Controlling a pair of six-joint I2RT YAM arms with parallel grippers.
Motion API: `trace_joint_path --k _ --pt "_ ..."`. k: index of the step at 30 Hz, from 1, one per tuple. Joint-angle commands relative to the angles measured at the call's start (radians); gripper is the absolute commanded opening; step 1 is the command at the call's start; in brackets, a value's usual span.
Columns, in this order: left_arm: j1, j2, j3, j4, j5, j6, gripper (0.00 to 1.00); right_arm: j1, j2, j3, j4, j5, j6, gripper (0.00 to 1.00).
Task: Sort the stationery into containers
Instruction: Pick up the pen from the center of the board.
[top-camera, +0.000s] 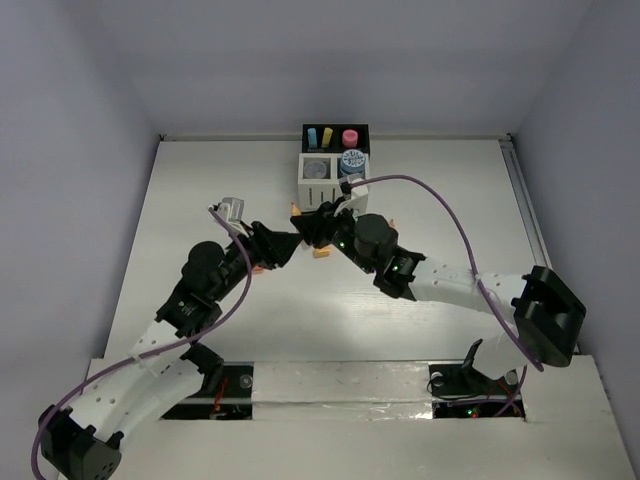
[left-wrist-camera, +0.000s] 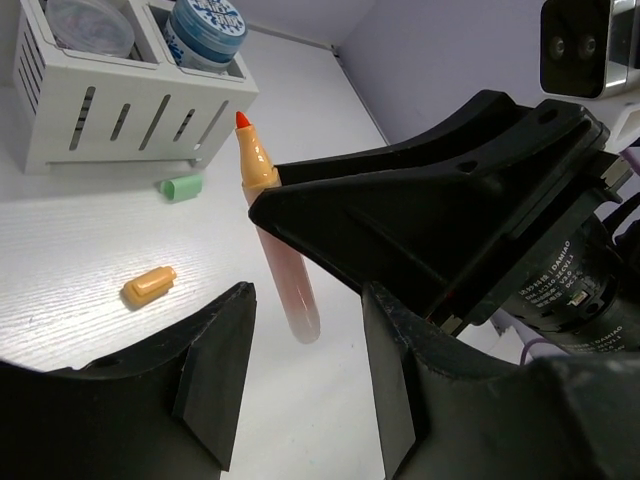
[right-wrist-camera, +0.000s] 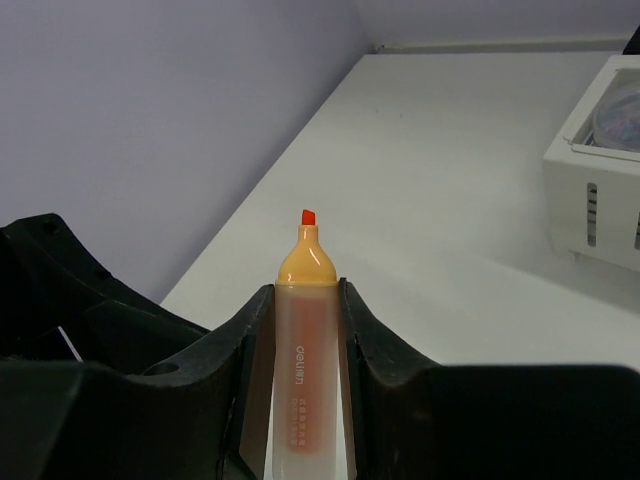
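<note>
Right gripper (top-camera: 312, 228): top view, frame centre; pinching orange highlighter (right-wrist-camera: 303, 300), nose to nose with left gripper (top-camera: 288, 245); probably handover or recapping.
Containers (top-camera: 318, 190): upper centre; white slatted bins in front, black behind.
Left wrist: left fingers (left-wrist-camera: 215, 370) spread, flanking translucent barrel's tail, not touching.
Cap (left-wrist-camera: 148, 285): left, loose on table (left-wrist-camera: 60, 250); matte orange, stubby.
Right wrist: flat black pads (right-wrist-camera: 250, 345) clamped mid-barrel; smooth plastic, red chisel tip up.

This is looking like a robotics lab cell: pale walls (top-camera: 70, 120) are boxing in a white surface (top-camera: 200, 200), a left arm (top-camera: 150, 350) and a right arm (top-camera: 450, 285) are sitting bolted at its near edge, and a purple cable (top-camera: 437, 200) is arching above.
</note>
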Motion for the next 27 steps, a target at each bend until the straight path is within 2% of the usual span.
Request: trace_joint_path --k 1,10,23,27 --pt "-0.003 0.009 0.043 -0.01 0.049 0.04 0.43 0.011 -0.046 0.017 0.108 0.044 0.003 0.02" --pt "-0.003 -0.018 0.064 -0.132 0.023 0.085 0.48 0.011 -0.051 0.026 0.104 0.068 -0.021 0.02" --pt "-0.003 0.09 0.072 0.055 0.092 0.051 0.47 0.011 -0.01 0.027 0.116 -0.034 0.035 0.02" --pt "-0.003 0.104 0.067 0.078 0.049 0.054 0.39 0.011 -0.002 0.028 0.12 -0.056 0.043 0.02"
